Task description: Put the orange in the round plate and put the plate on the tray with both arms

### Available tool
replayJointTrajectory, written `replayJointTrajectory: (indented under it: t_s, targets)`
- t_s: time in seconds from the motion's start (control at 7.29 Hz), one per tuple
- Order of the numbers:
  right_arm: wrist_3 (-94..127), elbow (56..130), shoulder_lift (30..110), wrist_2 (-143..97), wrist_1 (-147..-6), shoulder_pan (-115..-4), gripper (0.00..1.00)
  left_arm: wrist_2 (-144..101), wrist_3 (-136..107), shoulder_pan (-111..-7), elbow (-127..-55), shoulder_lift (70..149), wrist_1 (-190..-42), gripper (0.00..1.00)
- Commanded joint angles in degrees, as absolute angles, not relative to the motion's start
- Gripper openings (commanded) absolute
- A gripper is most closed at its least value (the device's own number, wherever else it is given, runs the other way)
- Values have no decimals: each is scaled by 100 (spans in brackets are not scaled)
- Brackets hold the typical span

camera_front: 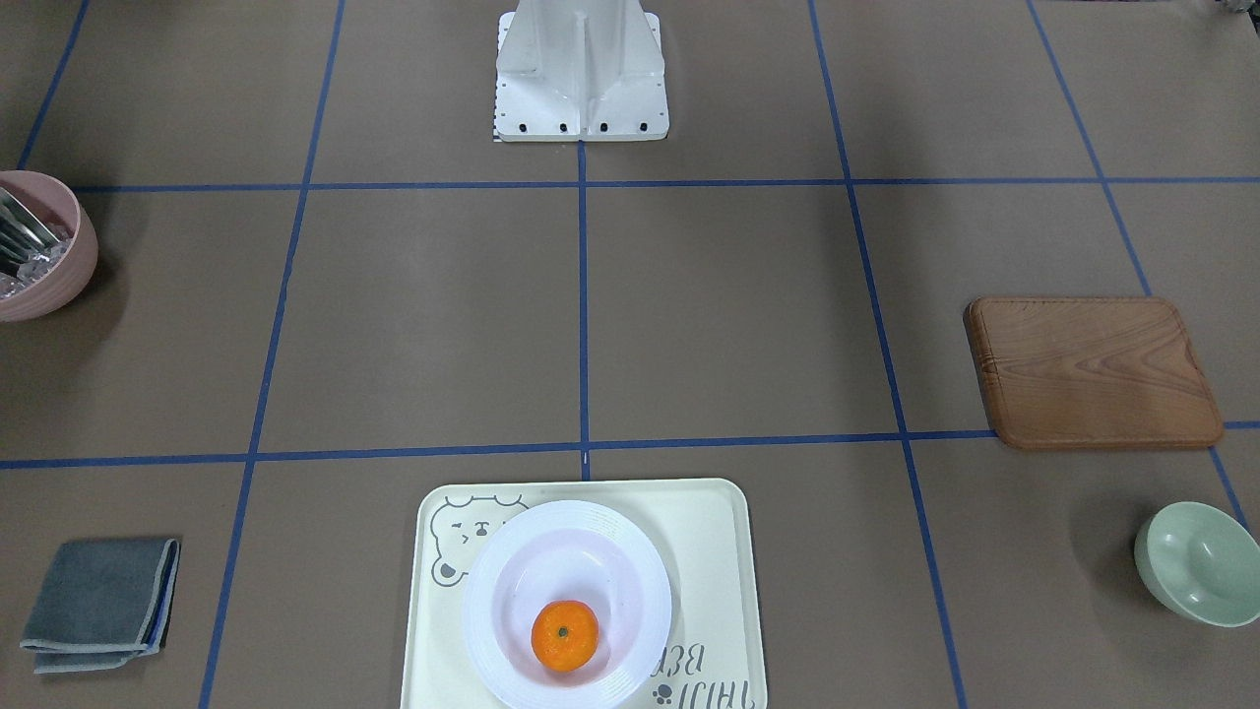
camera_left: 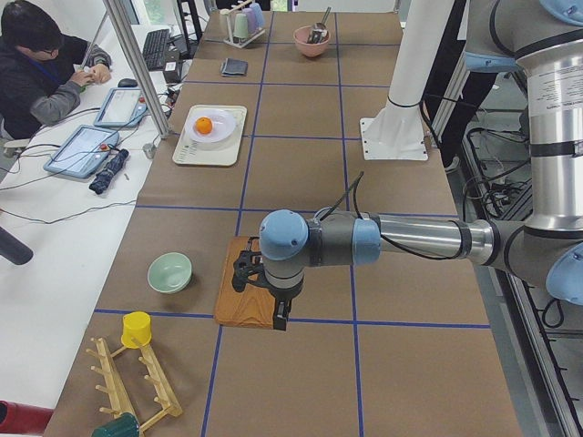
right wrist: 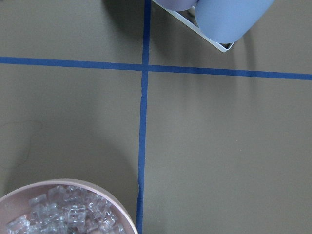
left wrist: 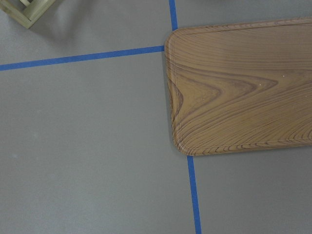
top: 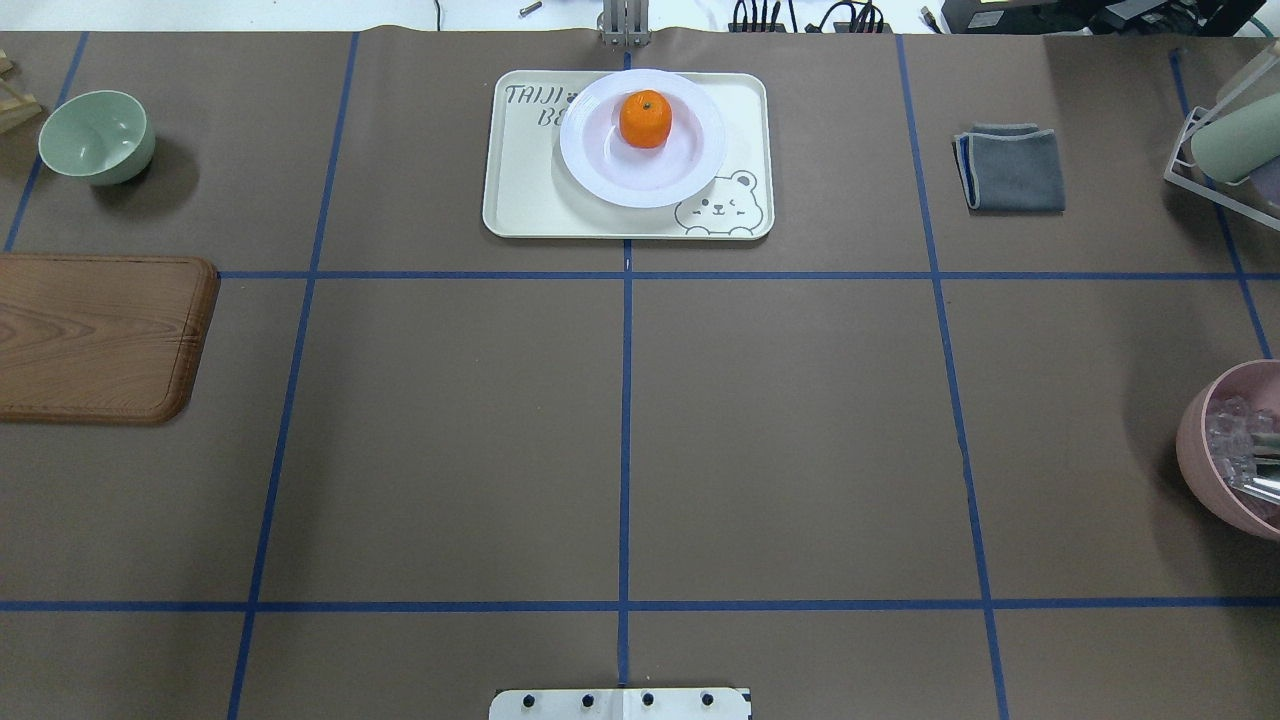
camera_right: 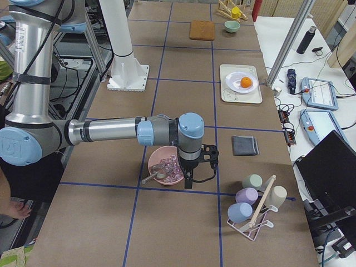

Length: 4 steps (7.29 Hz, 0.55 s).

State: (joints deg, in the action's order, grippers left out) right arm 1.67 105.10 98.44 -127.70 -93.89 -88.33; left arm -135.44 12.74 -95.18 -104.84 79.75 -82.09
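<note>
The orange (top: 645, 118) lies in the round plate (top: 602, 160), toward the plate's far side as seen from the robot. The plate rests on the cream tray (top: 530, 190) with the bear drawing, at the table's far middle; the same stack shows as orange (camera_front: 564, 636), plate (camera_front: 512, 591) and tray (camera_front: 709, 551). My left gripper (camera_left: 279, 315) hangs over the wooden board's edge, far from the tray. Beside the pink bowl, my right gripper (camera_right: 188, 181) is equally far away. Whether either is open or shut I cannot tell. Neither wrist view shows any fingers.
A wooden board (top: 95, 335) and a pale-green bowl (top: 97, 135) sit at the robot's left. A folded grey cloth (top: 1012, 168), a pink bowl (top: 1225, 450) of clear cubes and a cup rack (top: 1225, 140) are at its right. A person (camera_left: 41, 73) sits beyond the table.
</note>
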Motion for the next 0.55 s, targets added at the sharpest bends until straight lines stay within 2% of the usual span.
replayJointTrajectory:
  t_s: [0.0, 0.41]
  targets:
    - [167, 10512, 9844, -12779, -9387, -8833, 100, -13544, 1274, -9519, -10485, 7972, -8209, 100]
    - [167, 10503, 9844, -12858, -9387, -8833, 100, -13544, 1274, -9519, -10477, 7972, -8209, 100]
